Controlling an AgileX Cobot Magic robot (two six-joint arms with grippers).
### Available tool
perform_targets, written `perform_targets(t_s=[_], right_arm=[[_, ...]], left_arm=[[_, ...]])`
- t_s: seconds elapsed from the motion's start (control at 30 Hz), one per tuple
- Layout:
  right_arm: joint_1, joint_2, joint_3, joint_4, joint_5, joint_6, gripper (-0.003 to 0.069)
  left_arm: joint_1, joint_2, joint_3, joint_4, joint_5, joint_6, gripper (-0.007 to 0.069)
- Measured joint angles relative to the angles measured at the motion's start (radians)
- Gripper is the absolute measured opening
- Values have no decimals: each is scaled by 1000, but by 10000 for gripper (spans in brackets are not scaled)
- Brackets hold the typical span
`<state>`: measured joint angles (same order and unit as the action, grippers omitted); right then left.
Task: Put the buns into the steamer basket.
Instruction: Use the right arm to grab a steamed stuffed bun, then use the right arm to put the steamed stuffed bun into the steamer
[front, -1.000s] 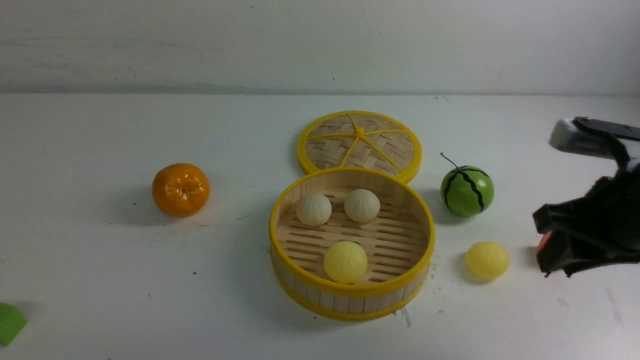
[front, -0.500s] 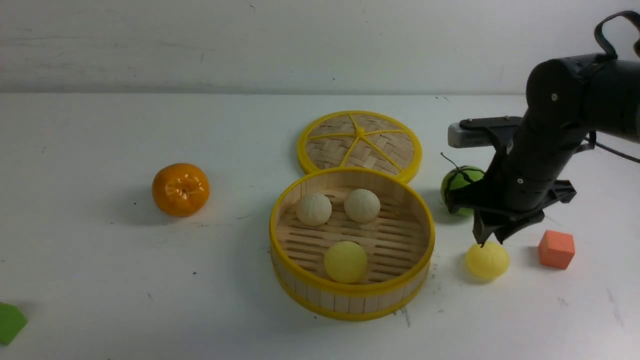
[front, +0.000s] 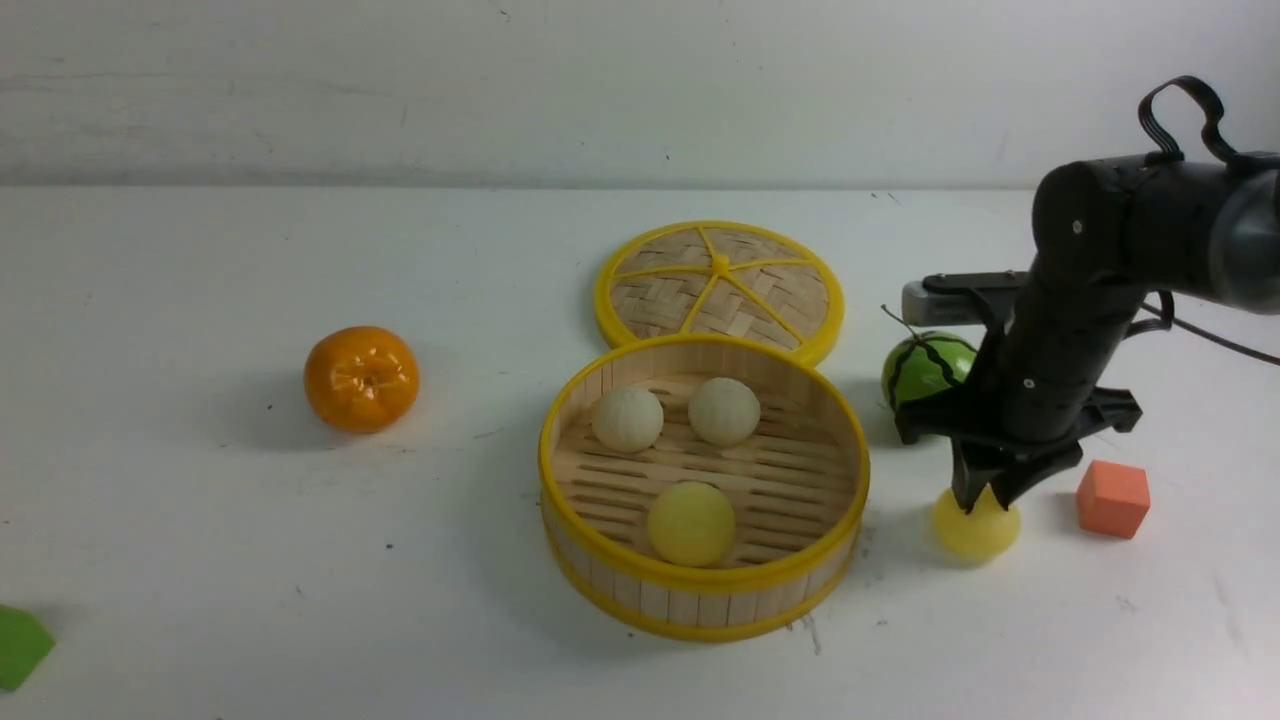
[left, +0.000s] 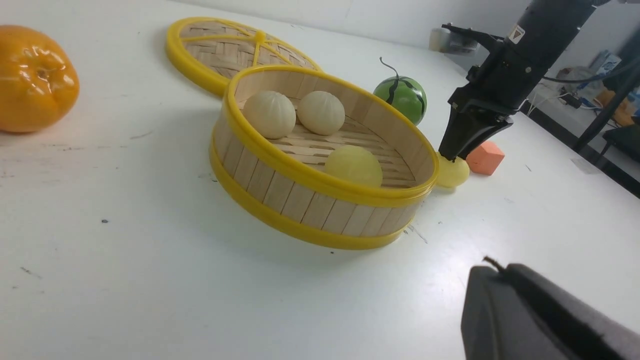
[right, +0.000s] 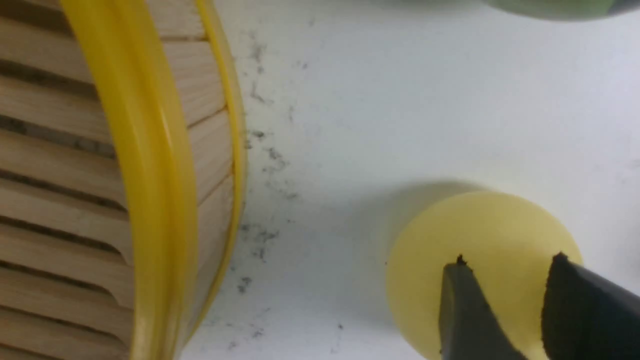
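ROBOT REACHES FOR THE LAST BUN: The right gripper (front: 983, 498) of the two-armed robot hangs point-down on the crown of a pale yellow pleated toy bun (front: 975, 530), the one bun we see outside the large round bamboo steamer basket with yellow rims (front: 640, 598); it sits on the white table (front: 200, 560) just beside the basket's right wall. Inside, on the slatted floor, lie two cream-white buns (front: 627, 419) at the back and a second pale yellow bun (front: 691, 523) at the front. From the wrist we make out two dark fingertips (right: 460, 310) parted by a clear gap, on or just above the bun's top and closed on nothing. The left gripper (left: 505, 287), a dark corner in its own camera, has its jaws together, well away from the work. We judge the bun light, smooth and perhaps slightly soft, apt to roll or squirt free; with jaws only part open the raised pleats at the crown look the likeliest hold. Room is tight: a green striped watermelon ball (front: 920, 368) stands close behind the arm, a small orange cube (front: 1113, 498) just to the right, and the basket's upright wall must be cleared on the lift. The basket floor's front right lies open; the flat woven lid (front: 720, 285) and glossy orange fruit (front: 361, 379) are out of the way
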<state>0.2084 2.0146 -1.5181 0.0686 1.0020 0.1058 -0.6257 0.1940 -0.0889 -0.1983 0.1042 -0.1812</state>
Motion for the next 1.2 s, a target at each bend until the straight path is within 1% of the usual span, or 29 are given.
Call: perform_targets(t_s=[0.1,0.23,0.27,0.3,0.37,0.5,0.7,0.83,0.87,0.9,1.03,1.2], right_arm=[[0,1,0,1,-1,0,237],[0,1,0,1,-4,0,197],[0,1,0,1,-4,0,176],[0,3,0,0,-3,0,138],[0,10,0,0,0,-1,86],[0,9,0,0,11,-34,0],[15,-74,-9,0,61,-46,-10],[86,-176,-47,34,58,-51,-8],[91,-179,-50,36,57,-51,-8],[122,-194,-66,54,47,-54,-8],[187,-174,-81,81,5,-57,-6],[210,-102,-80,104,-44,-57,-3]], left_arm=[[0,0,0,0,0,0,-3],[0,0,0,0,0,0,1],[0,0,0,0,0,0,1],[0,0,0,0,0,0,4],[0,0,0,0,0,0,6],[0,0,0,0,0,0,10],[0,0,0,0,0,0,11],[0,0,0,0,0,0,13],[0,0,0,0,0,0,13],[0,0,0,0,0,0,15],[0,0,0,0,0,0,20],[0,0,0,0,0,0,26]])
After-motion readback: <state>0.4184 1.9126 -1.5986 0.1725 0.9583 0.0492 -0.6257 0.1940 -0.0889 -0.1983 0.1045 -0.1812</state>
